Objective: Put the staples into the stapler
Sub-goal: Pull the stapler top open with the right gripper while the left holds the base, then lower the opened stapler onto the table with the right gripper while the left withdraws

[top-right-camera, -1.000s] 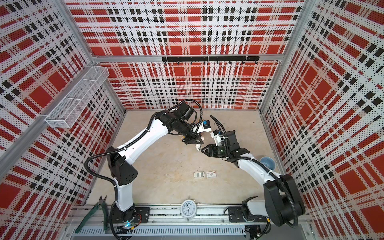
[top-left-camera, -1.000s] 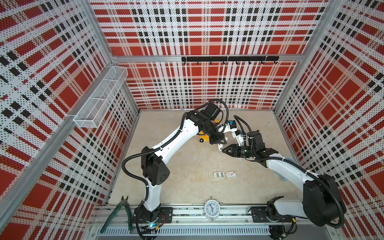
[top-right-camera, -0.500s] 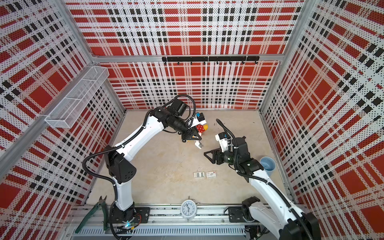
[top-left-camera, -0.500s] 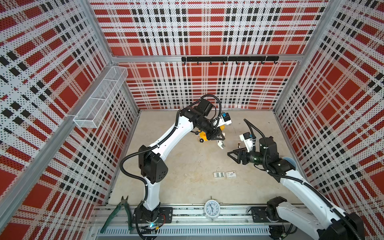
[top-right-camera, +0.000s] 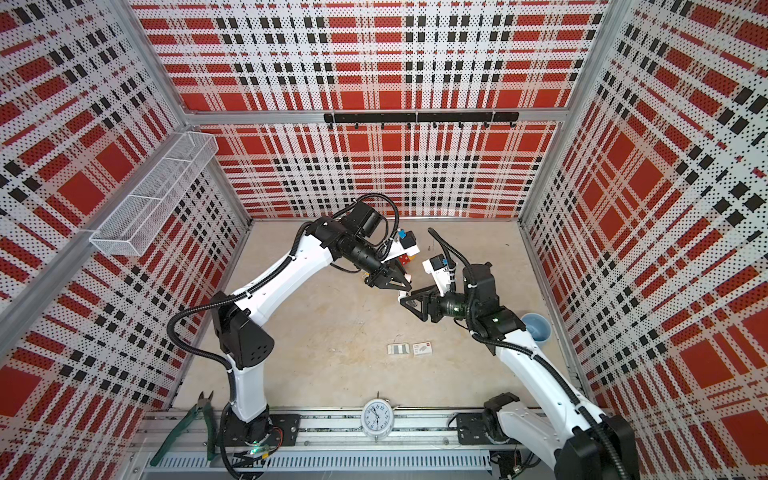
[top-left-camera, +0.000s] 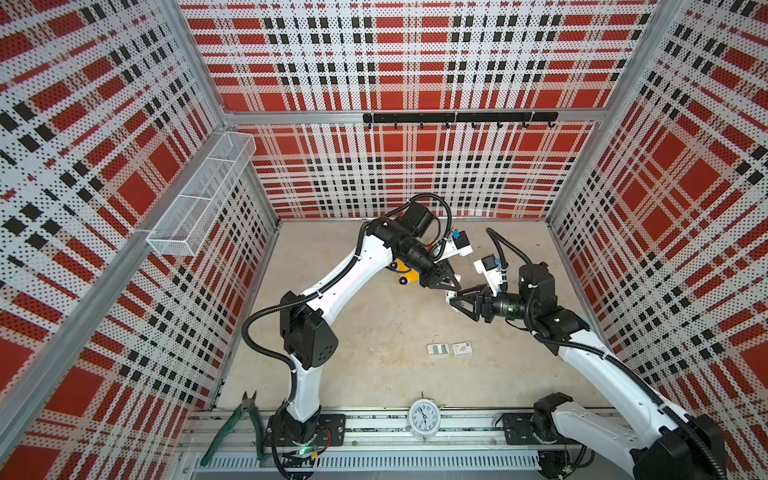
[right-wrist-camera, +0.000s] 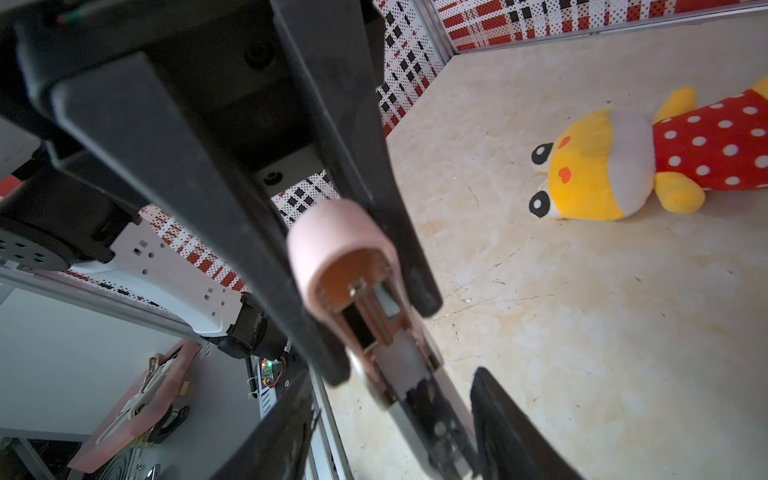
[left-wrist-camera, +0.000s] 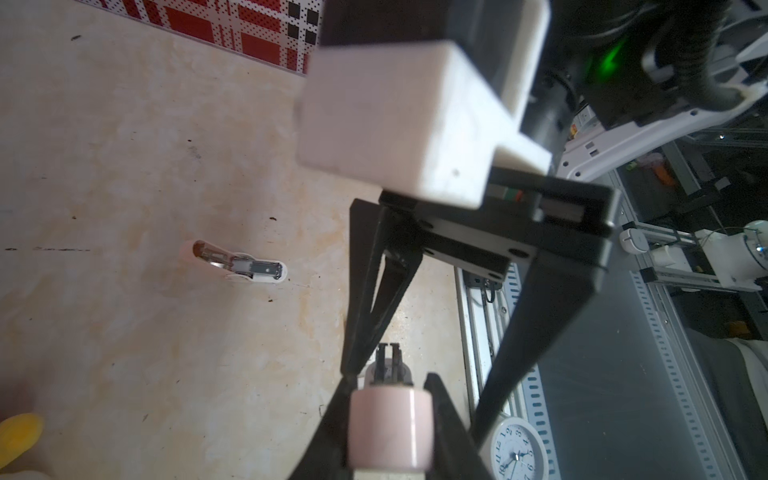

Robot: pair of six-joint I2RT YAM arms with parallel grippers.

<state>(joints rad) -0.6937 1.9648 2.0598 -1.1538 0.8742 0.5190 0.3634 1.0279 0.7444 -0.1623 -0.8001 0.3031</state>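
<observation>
Left end effector point(left-wrist-camera: 390, 380) clamped on pink stapler point(left-wrist-camera: 390, 432), held above desk point(top-left-camera: 374, 332). Right end effector point(right-wrist-camera: 395, 376) open, fingers straddling stapler's opened end, no grip.

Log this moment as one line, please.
left fingers: shut on stapler | right fingers: open around its front end | second stapler: on table
</observation>
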